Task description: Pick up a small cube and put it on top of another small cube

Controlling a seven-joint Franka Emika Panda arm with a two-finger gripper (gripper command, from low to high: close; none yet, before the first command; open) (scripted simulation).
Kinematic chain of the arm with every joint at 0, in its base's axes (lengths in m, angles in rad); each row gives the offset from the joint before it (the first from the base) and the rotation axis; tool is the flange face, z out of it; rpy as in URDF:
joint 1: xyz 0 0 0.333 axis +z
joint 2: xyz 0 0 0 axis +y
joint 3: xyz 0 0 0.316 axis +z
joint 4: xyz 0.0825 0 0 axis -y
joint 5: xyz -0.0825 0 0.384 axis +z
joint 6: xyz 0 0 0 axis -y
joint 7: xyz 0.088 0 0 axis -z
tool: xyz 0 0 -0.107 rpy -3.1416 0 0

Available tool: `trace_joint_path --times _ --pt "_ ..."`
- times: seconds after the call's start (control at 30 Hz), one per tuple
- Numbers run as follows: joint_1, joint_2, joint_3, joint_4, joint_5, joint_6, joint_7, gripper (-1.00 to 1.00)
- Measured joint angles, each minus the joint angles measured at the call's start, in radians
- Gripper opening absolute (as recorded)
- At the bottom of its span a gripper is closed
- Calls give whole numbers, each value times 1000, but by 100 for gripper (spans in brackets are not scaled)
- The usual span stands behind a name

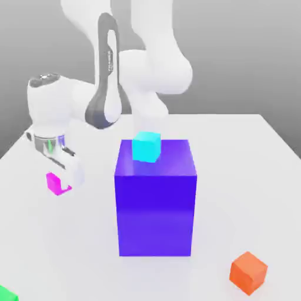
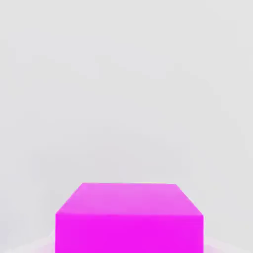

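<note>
Bright green plain cube [image 1: 7, 295] nearest, in front of the big glossy blue-purple block [image 1: 156, 214] and to the exterior view's left; left of that block too, the small magenta cube [image 1: 54, 183] sits squarely between the gripper's [image 1: 66, 182] narrowed, gripping fingers!

I see a small cyan cube [image 1: 146, 147] on the big blue-purple block [image 1: 155, 206]; toward the exterior view's left, a small magenta cube [image 1: 54, 183]; nearer, toward its right, a small orange cube [image 1: 248, 273].

Big blue blk [image 1: 156, 203] mid-table [image 1: 229, 194], R side open, L prob. tighter
</note>
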Motion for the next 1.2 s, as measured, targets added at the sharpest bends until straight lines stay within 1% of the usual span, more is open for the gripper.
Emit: trace_joint_path --times 0.03,0.1,0.23,0.37,0.57,0.87,0.93,1.0,1.03,1.2 --pt "11 -3 -1 8 25 -9 -11 -100" --pt "25 18 9 60 18 -40 28 -100" --pt "69 86 27 200 -6 -113 138 -100" --pt "113 165 53 344 15 -184 221 -100" --pt "159 285 109 560 95 -287 311 -100" --pt "207 447 206 885 262 -448 420 -100" --pt "207 499 221 925 290 -433 426 -100" --pt "202 566 232 938 307 -379 421 -100" --pt "200 588 236 941 312 -359 419 100" --pt "200 588 236 941 312 -359 419 100"
